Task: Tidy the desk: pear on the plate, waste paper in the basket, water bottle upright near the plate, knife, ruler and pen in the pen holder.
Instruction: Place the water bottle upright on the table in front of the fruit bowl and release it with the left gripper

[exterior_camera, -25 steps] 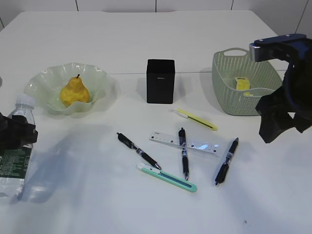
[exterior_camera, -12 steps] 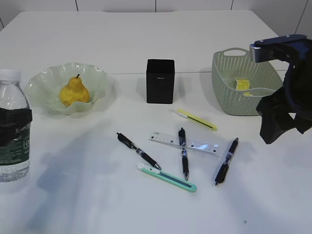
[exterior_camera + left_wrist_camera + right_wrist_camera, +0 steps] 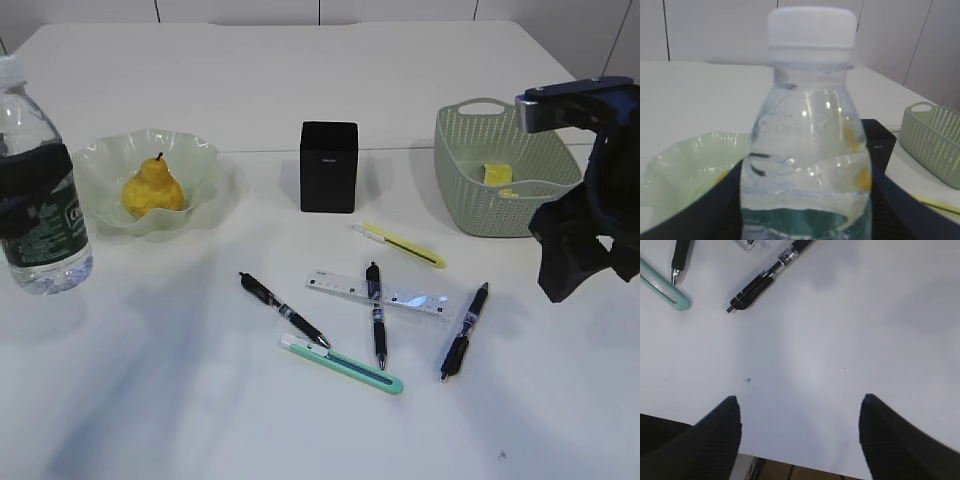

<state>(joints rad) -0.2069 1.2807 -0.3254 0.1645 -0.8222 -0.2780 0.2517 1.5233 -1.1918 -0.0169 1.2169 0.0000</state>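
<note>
The water bottle (image 3: pixel 42 190) is upright at the far left, just left of the plate (image 3: pixel 205 160). My left gripper (image 3: pixel 30 185) is shut on its label. In the left wrist view the bottle (image 3: pixel 810 125) fills the frame between the fingers (image 3: pixel 805 210). The pear (image 3: pixel 152 188) lies on the plate. The waste paper (image 3: pixel 497 174) lies in the basket (image 3: pixel 470 190). The black pen holder (image 3: pixel 329 166) stands mid-table. The ruler (image 3: pixel 395 294), a yellow knife (image 3: pixel 405 245), a teal knife (image 3: pixel 345 365) and three pens (image 3: pixel 285 310) lie in front. My right gripper (image 3: pixel 572 268) is open and empty.
One pen (image 3: pixel 377 318) lies across the ruler and another pen (image 3: pixel 465 332) lies to its right. The right wrist view shows the open fingers (image 3: pixel 797 425) above bare table at its front edge, with a pen (image 3: pixel 770 275) and the teal knife (image 3: pixel 665 290) beyond.
My left gripper has carried the bottle from tilted at the front left to upright, further back and closer to the plate. The right arm has barely moved.
</note>
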